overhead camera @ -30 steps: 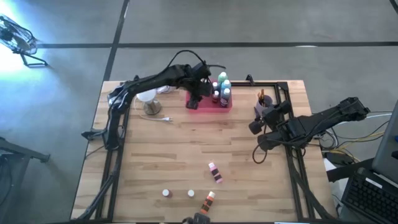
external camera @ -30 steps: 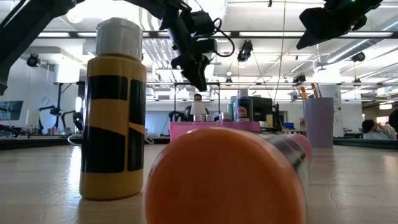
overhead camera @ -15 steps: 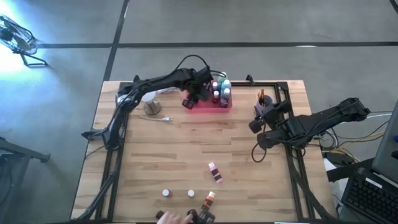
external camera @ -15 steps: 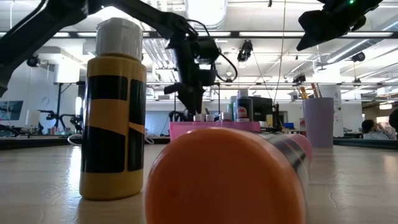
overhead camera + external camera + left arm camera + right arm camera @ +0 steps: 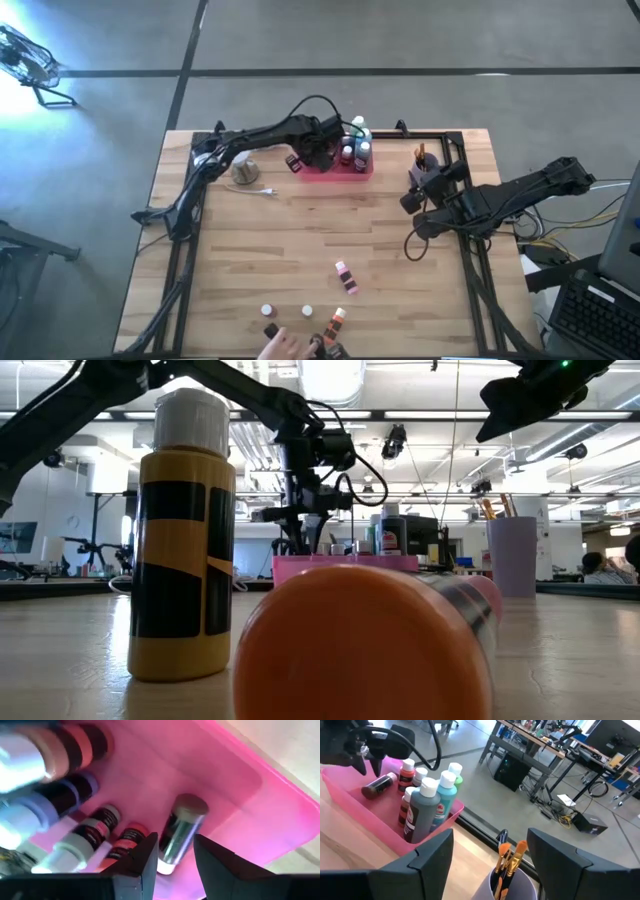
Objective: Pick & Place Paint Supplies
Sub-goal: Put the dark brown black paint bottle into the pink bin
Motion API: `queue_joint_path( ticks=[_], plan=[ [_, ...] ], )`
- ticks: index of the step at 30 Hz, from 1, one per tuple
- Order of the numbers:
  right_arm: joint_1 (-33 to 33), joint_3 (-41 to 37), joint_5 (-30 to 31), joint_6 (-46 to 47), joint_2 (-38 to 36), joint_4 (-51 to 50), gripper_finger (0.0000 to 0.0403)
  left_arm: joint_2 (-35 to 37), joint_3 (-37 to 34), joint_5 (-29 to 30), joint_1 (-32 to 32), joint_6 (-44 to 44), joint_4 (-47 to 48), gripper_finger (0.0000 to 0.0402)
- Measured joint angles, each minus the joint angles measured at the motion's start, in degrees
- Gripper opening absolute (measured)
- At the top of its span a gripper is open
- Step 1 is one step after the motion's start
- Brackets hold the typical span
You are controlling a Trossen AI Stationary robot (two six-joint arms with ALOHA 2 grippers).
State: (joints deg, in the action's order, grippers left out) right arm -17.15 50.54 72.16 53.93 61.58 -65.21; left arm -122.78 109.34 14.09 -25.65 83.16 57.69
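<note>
A pink tray [image 5: 336, 170] at the far middle holds several upright white-capped bottles [image 5: 427, 802]. A small dark brown bottle [image 5: 179, 832] lies on its side on the tray floor [image 5: 225, 785]. My left gripper [image 5: 176, 840] slants down into the tray, its fingers apart over that bottle's capped half. My right gripper [image 5: 408, 215] hovers open at the right, clear of everything. More small bottles [image 5: 345, 275] lie and stand near the front edge. Paintbrushes stand in a purple cup [image 5: 512, 880]. My left gripper comes from above, slanting down, with a fingertip [image 5: 150, 850] on either side of the lying bottle's capped half. Narrow gaps show beside the bottle, and I cannot tell whether the fingers touch it. The bottle rests full length on the tray floor.
A white globe lamp [image 5: 238, 165] with a cord stands left of the tray. A person's hand [image 5: 285, 346] is at the near edge among the bottles. A yellow-and-black bottle [image 5: 180, 540] and a lying orange-capped bottle [image 5: 365, 645] fill the low view.
My left gripper has sunk toward the tray floor and rolled about its own pointing line. At the near edge a person's hand has come in and moved rightward among the bottles, and a dark bottle now stands there.
</note>
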Motion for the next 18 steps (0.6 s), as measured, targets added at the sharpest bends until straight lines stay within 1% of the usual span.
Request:
queue_joint_path(
  ticks=[6, 8, 10, 14, 18],
  plan=[
    [0.0, 0.0, 0.0, 0.0, 0.0, 0.1, 0.0234, -0.7, -0.6, 0.0, 0.5, 2.3, -1.2, 0.0131],
    [0.0, 0.0, 0.0, 0.0, 0.0, 0.3, 0.023, -0.8, -2.0, 0.0, 0.5, 2.9, -1.9, 0.0131],
    [0.0, 0.0, 0.0, 0.0, 0.0, 0.3, 0.0228, -0.8, -4.2, 0.3, 0.4, 3.4, -4.8, 0.0131],
    [0.0, 0.0, 0.0, 0.0, 0.0, 0.3, 0.0235, -0.9, -7.2, 3.3, 0.4, 3.6, -6.1, 0.0136],
    [0.0, 0.0, -0.1, -0.2, 0.0, 0.4, 0.0248, -0.5, -8.7, 4.8, 0.4, 3.5, -7.5, 0.0157]
  ],
)
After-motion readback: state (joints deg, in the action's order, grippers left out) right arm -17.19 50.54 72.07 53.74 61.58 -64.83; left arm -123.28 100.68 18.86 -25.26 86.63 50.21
